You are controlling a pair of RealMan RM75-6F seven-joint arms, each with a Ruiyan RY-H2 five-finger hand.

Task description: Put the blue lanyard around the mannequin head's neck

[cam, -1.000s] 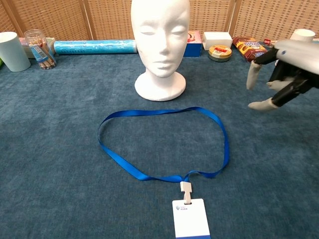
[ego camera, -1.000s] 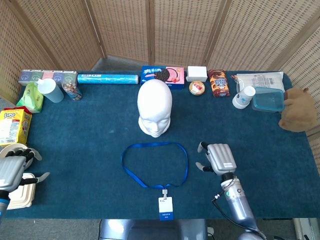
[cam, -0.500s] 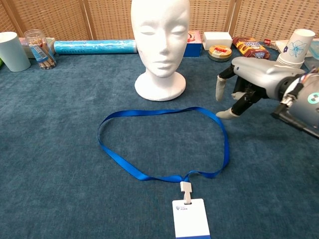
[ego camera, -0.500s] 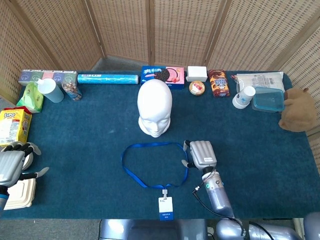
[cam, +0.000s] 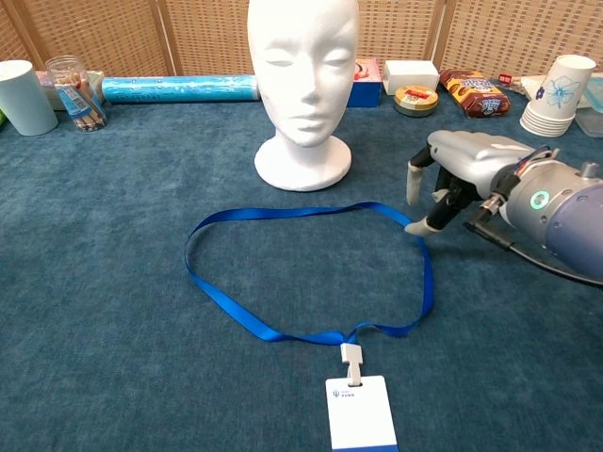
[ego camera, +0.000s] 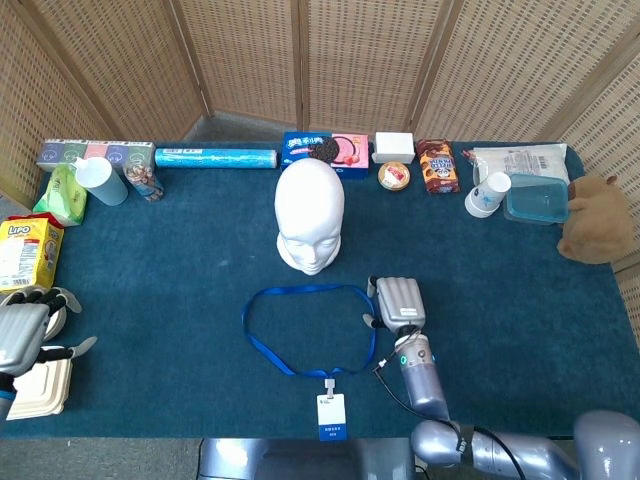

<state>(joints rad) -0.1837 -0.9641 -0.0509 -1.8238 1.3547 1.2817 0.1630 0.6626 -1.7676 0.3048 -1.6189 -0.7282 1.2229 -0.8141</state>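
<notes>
The white mannequin head (ego camera: 310, 214) (cam: 302, 80) stands upright mid-table. In front of it the blue lanyard (ego camera: 262, 344) (cam: 226, 301) lies flat in an open loop, with its white-and-blue badge (ego camera: 331, 417) (cam: 362, 415) at the near end. My right hand (ego camera: 398, 301) (cam: 459, 169) hovers palm down at the loop's right side, fingers apart, a fingertip (cam: 416, 226) close to or touching the strap; it holds nothing. My left hand (ego camera: 24, 331) is at the table's left edge, fingers spread and empty, seen only in the head view.
Along the back edge stand a blue roll (ego camera: 215, 157) (cam: 179, 88), cookie boxes (ego camera: 325, 150), snack packs (ego camera: 438, 165), paper cups (ego camera: 488, 194) (cam: 558, 94) and a blue tub (ego camera: 536, 198). A yellow box (ego camera: 26, 252) and a takeaway container (ego camera: 44, 390) lie at the left.
My right hand has moved left and slightly down to the loop's right edge, then settled lower beside the strap. The left hand has shifted a little. The lanyard has not moved.
</notes>
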